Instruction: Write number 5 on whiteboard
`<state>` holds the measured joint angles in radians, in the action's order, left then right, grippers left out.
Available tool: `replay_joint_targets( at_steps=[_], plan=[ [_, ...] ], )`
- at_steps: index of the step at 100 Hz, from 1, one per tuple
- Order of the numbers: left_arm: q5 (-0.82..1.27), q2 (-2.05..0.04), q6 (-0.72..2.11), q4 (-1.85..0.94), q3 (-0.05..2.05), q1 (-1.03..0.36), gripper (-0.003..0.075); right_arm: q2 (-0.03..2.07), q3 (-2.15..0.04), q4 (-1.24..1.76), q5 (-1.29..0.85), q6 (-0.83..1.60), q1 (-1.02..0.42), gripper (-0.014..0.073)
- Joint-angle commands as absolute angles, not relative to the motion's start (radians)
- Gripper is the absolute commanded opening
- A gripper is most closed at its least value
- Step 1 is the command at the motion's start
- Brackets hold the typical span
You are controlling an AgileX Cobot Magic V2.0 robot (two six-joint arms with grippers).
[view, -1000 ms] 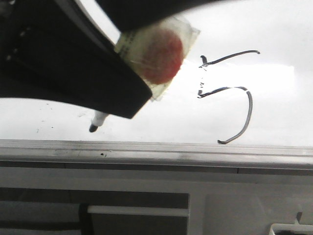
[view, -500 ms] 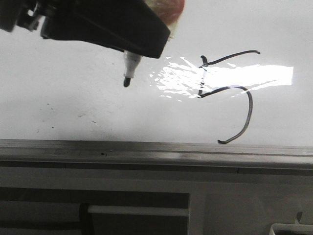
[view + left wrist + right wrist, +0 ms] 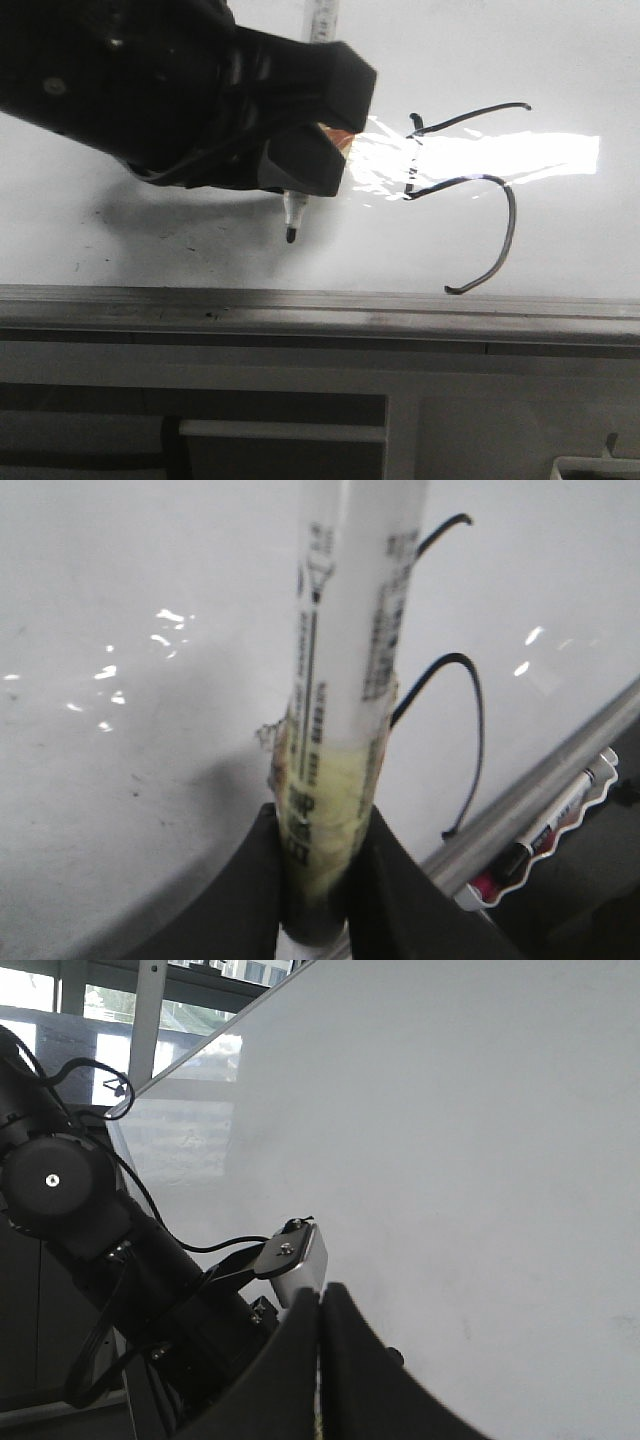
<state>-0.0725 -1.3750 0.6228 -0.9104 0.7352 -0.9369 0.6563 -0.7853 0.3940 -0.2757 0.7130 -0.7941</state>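
In the front view, the black left gripper (image 3: 300, 165) fills the upper left of the frame, its fingers (image 3: 385, 880) pinched on a white cylindrical marker pen with black print (image 3: 350, 650). The pen's dark tip (image 3: 291, 236) points down in the lower middle-left of the frame, over the large glossy white whiteboard (image 3: 150, 250); whether the tip touches the surface cannot be told. In the left wrist view a yellowish tape wrap sits around the barrel where the fingers clamp it.

Right of the gripper, in the centre-right of the front view beside a bright glare patch, stands the thin black hand-drawn number 5 (image 3: 508, 215): slanted top bar, short stem, open curved belly ending just above the grey metal edge rail (image 3: 320, 305) along the board's lower edge.

In the right wrist view, the black right gripper (image 3: 320, 1310) shows its fingers (image 3: 350, 1360) pressed together with nothing between them, at the bottom centre before the board.
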Motion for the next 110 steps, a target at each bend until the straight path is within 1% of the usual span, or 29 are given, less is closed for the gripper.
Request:
replay_joint_targets(
  at_steps=[1, 36, 74, 81, 88, 93, 98, 103, 110],
  plan=[
    [-0.168, -1.382, 0.612, -0.971, 0.762, -0.934, -0.002, 0.646, -0.817, 0.401, -0.216, 0.716, -0.781, -0.0061],
    [-0.17, -1.426, 0.612, -1.079, 0.762, -0.865, -0.002, 0.646, -0.817, 0.401, -0.224, 0.716, -0.779, -0.0062],
    [-0.162, -1.426, 0.612, -1.118, 0.762, -0.859, -0.0011, 0.646, -0.817, 0.401, -0.224, 0.716, -0.779, -0.0062],
    [-0.162, -1.426, 0.612, -1.139, 0.762, -0.859, 0.0046, 0.646, -0.817, 0.401, -0.224, 0.716, -0.779, -0.0062],
    [-0.162, -1.426, 0.612, -1.139, 0.762, -0.859, 0.0146, 0.646, -0.817, 0.401, -0.224, 0.716, -0.779, -0.0062],
    [-0.162, -1.426, 0.612, -1.139, 0.762, -0.859, 0.0233, 0.646, -0.817, 0.401, -0.224, 0.716, -0.779, -0.0062],
    [-0.162, -1.426, 0.612, -1.139, 0.762, -0.859, 0.0293, 0.646, -0.817, 0.401, -0.224, 0.716, -0.779, -0.0062],
    [-0.162, -1.426, 0.612, -1.139, 0.762, -0.859, 0.0327, 0.646, -0.817, 0.401, -0.224, 0.716, -0.779, -0.0062],
    [-0.162, -1.426, 0.612, -1.139, 0.762, -0.859, 0.0337, 0.646, -0.817, 0.401, -0.224, 0.716, -0.779, -0.0062]
  ],
)
